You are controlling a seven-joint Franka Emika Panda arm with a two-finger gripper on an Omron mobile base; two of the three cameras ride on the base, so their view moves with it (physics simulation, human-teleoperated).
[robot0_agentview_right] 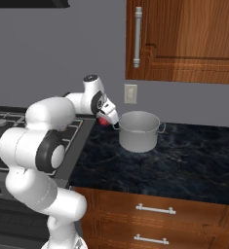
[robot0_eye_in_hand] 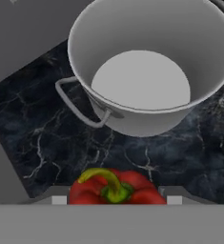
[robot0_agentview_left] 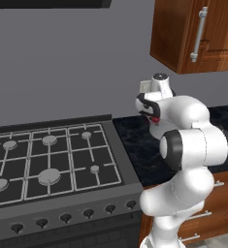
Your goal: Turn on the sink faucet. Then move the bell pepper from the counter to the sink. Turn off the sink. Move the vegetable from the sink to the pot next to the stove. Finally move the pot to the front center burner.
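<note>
Both base views look forward and down, sharing the black counter [robot0_agentview_left: 135,140]: left toward the stove [robot0_agentview_left: 52,164], right toward the pot [robot0_agentview_right: 138,130]. The hand view looks down close over that pot.

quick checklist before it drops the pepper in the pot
1. Bell pepper held in the gripper: ok, it sits between the fingers.
2. Pot empty: ok, bare bottom in the hand view.
3. Pot upright on the counter: ok.
4. Pepper above the pot opening: not ok, it hangs short of the rim, beside the near handle.
5. Pepper clear of the rim in height: cannot tell.
</note>
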